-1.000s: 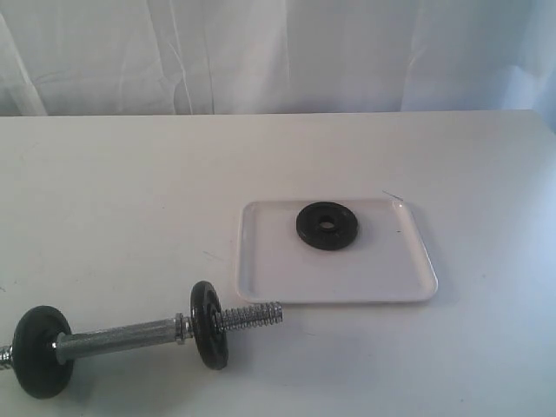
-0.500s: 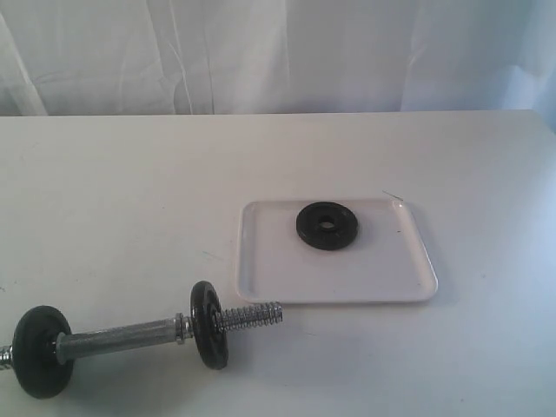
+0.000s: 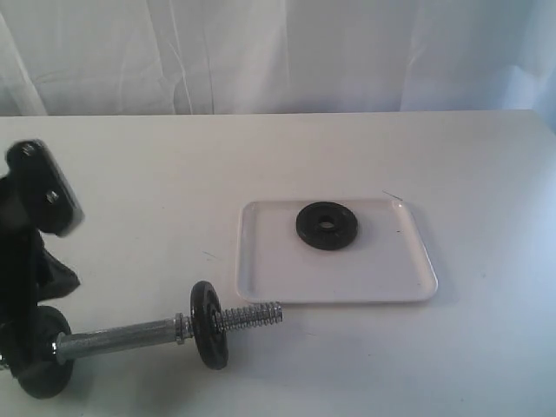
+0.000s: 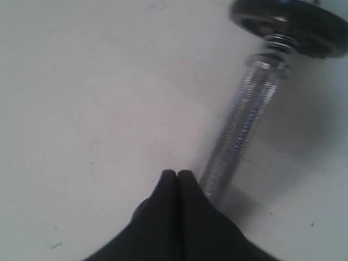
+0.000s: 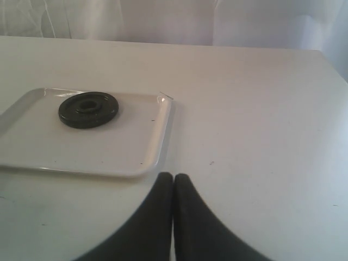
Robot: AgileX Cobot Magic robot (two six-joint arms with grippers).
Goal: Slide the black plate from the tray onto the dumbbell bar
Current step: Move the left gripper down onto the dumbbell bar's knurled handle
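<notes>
The black plate (image 3: 327, 225) lies flat in the far half of the white tray (image 3: 347, 282); the right wrist view also shows the plate (image 5: 88, 109) and the tray (image 5: 81, 155). The chrome dumbbell bar (image 3: 122, 334) lies at the front left, with a black disc (image 3: 208, 324) beside its threaded right end and another (image 3: 45, 369) at its left end, partly hidden by my left arm (image 3: 30, 252). My left gripper (image 4: 178, 173) is shut and empty, in the air above the bar's left end. My right gripper (image 5: 173, 176) is shut and empty, well above the table.
A white curtain (image 3: 278, 52) hangs behind the white table (image 3: 156, 174). The table's far right corner (image 5: 321, 54) shows in the right wrist view. The right arm is out of the exterior view.
My left arm has come into the exterior view at the left, over the dumbbell's left end. The plate, tray and bar have not moved.
</notes>
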